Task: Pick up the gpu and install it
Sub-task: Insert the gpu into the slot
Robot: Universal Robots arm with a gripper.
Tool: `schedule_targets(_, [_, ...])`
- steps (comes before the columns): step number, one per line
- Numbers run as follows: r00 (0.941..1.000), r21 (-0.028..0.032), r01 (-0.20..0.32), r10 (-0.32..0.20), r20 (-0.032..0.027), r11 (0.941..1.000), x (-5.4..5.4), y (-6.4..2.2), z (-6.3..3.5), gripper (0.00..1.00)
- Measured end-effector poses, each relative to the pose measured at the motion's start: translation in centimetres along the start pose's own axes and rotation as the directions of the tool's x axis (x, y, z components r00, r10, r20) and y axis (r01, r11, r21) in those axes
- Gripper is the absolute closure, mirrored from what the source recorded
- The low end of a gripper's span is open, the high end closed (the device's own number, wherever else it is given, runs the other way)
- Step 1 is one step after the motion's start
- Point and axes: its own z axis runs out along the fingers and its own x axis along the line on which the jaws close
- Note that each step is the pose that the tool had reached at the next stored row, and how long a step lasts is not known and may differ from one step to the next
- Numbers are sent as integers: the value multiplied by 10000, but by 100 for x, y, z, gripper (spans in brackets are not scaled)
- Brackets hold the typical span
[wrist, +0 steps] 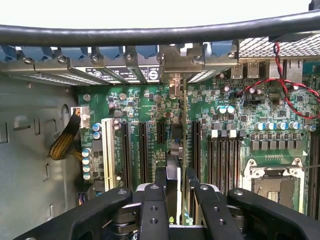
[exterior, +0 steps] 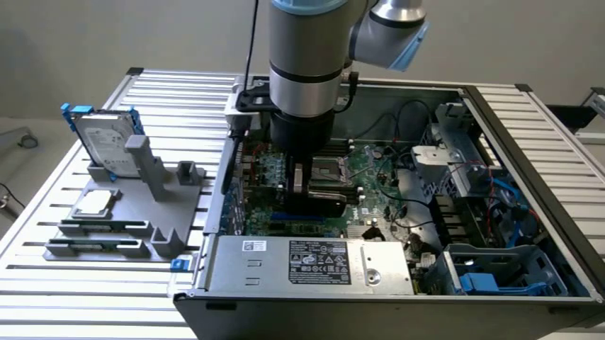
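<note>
Black gripper (wrist: 175,172) clenched on the gpu (wrist: 173,192), the card edge-on between its fingers, probably so its bottom edge can meet a slot. Directly beneath, green motherboard (wrist: 145,100); beyond, rear bracket row (wrist: 125,72), which the card's end faces.

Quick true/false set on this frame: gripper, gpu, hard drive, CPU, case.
1. The gripper holds the gpu edge-on over the motherboard. True.
2. The hard drive lies inside the case. False: it stands upright on the fixture, outside the case.
3. The CPU lies on the fixture. True.
4. The case is closed. False: it is open, with the motherboard exposed.
</note>
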Motion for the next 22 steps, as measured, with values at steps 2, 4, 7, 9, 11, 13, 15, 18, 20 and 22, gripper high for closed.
schedule_targets(2, [10000, 1, 21, -21, 2, 10000, -3, 0, 2, 74])
schedule_targets(4, [10000, 0, 46, -46, -1, 10000, -8, 0, 2, 74])
schedule_targets(7, [10000, -2, 96, -96, -3, 10000, -10, 0, 5, 74])
schedule_targets(9, [9998, -1, 177, -177, -1, 9998, -14, 1, 10, 74])
schedule_targets(11, [9996, -3, 288, -288, -4, 9996, -22, 1, 14, 74])
schedule_targets(13, [9993, -3, 377, -377, -6, 9993, -24, 1, 18, 74])
schedule_targets(15, [9992, -4, 411, -411, -8, 9992, -24, 1, 19, 74])
schedule_targets(18, [9991, -2, 417, -417, -5, 9991, -24, 1, 22, 74])
schedule_targets(20, [9991, -3, 417, -417, -5, 9991, -24, 1, 25, 74])
schedule_targets(22, [9991, -2, 415, -415, -5, 9991, -24, 7, 28, 74])
